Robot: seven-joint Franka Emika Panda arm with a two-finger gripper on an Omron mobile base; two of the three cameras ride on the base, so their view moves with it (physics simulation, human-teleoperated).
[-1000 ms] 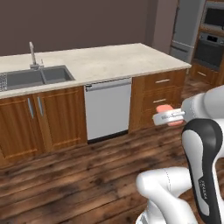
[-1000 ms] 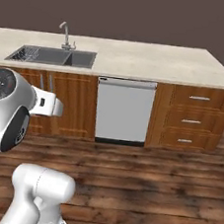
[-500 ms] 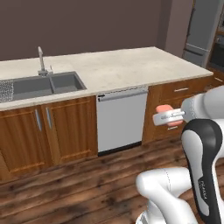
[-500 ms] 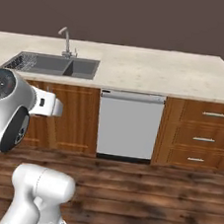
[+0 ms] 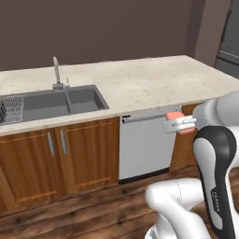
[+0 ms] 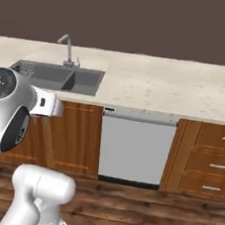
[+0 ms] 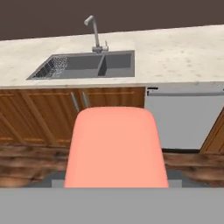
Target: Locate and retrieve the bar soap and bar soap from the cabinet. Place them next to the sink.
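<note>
A salmon-pink bar soap looms close in the hand view, covering the fingertips. In the left base view the bar soap is clamped in my gripper, which is shut on it and hangs in front of the counter at counter height, well right of the sink. The dark grey double-basin sink is set in the counter with its slim silver faucet behind it. The cabinet is under the counter.
A pale stone counter stretches right of the sink. Below it are a white dishwasher front, wooden doors and drawers. A wire rack sits in the left basin. The floor is dark wood.
The base has driven, so the whole scene shifted: sink and counter now sit nearer and more central. The gripper stays shut on the bar soap in the same pose.
</note>
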